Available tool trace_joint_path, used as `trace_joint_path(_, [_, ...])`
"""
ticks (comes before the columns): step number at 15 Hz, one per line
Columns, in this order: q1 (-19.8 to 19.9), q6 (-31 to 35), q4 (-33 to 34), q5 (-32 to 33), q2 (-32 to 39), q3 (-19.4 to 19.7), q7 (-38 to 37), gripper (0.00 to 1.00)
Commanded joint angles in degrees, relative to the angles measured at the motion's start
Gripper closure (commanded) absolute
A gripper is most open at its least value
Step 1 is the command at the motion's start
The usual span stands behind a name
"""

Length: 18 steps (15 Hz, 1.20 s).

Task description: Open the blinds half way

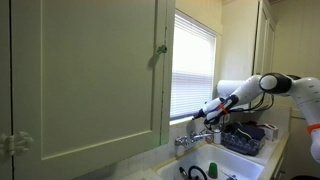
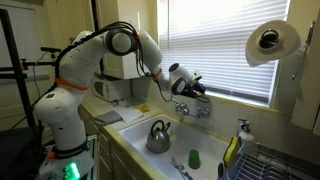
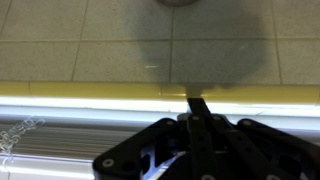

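jaws: pinched fully shut, nothing visible between them, parked just above the faucet (image 2: 190, 108) by the bottom of the blinds (image 2: 220, 45)
blinds: hanging all the way down the window, bottom rail near the sill
step (my guess): get my closed tips under the rail and nudge it up
doing it well: lift slow and straight so the rail stays level, stop around mid-window, keep clear of the faucet
hard to see: can't tell if I'm touching the rail; the wrist view only catches slats (image 3: 35, 140) in one corner, my own body blocks the rest; beaded cord visible at the left of that view, no wand spotted
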<state>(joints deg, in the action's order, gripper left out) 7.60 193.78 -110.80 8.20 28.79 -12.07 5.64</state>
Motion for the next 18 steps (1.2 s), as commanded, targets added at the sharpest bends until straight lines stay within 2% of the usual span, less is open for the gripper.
trace_joint_path(1, [1.8, 3.1, 1.7, 1.3, 3.3, -1.5, 0.6, 1.0])
trace_joint_path(8, [3.4, 10.0, 3.1, 3.5, 6.5, -3.4, 0.4, 1.0])
trace_joint_path(18, [1.9, 15.6, 7.5, 2.7, 10.9, -2.0, 1.4, 1.0])
